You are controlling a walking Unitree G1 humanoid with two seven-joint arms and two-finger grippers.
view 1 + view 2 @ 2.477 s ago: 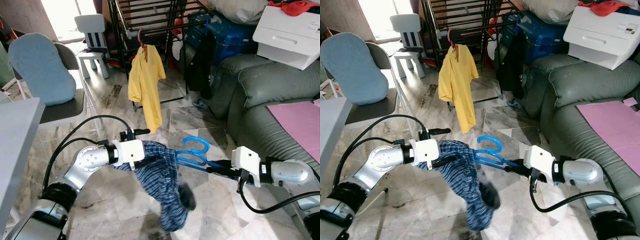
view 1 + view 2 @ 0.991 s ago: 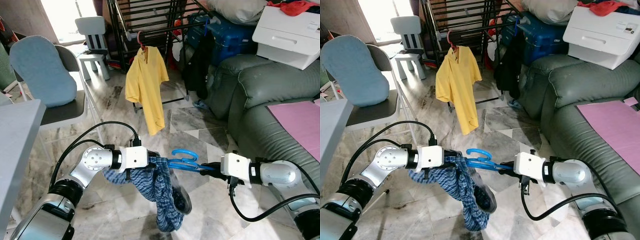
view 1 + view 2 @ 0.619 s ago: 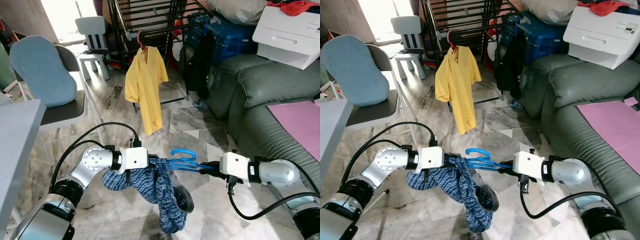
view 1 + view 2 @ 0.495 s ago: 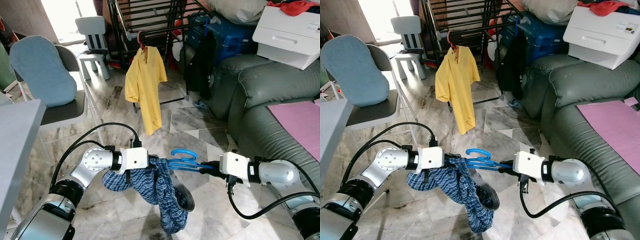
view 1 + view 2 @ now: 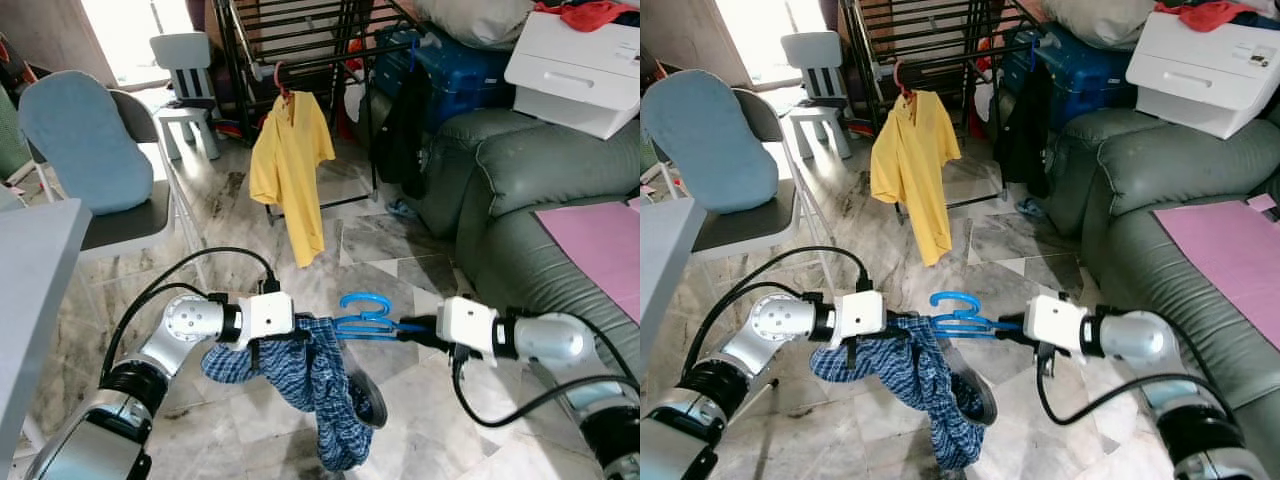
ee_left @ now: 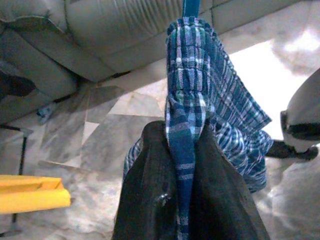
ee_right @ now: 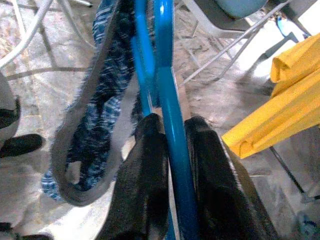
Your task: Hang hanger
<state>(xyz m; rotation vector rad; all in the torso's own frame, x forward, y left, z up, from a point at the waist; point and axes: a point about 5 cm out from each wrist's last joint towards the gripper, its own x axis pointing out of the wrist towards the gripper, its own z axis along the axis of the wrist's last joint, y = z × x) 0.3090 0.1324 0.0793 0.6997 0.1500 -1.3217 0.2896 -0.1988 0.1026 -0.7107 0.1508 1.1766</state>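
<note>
Hanger (image 5: 365,312) first: the blue one is hanging low over the marble floor (image 5: 420,260), level, between your two arms, with its hook curling up toward the drying rack (image 5: 930,40). Your right gripper (image 7: 172,145) is clamping the blue bar between both black fingers (image 7: 147,165), closed firmly on it, as the right wrist view is showing. That arm is reaching in from the right with the forearm almost horizontal, the white wrist block pointing left and its black cable looping down beneath.

Your left gripper (image 6: 182,150) is pinching a fold of the blue plaid garment (image 5: 325,385), fingers shut on the cloth. The left arm is bending at the elbow, upper arm coming up from the lower left, forearm lying level and pointing right toward the hanger. The garment is draping off the hanger's left end and sagging down toward the floor, bunched under your left wrist.

Behind you are seeing a yellow shirt (image 5: 290,165) hanging on its own hanger from the rack, well apart from your grippers. A grey sofa (image 5: 530,190) is sitting on your right, a chair with a blue cushion (image 5: 75,135) on your left.
</note>
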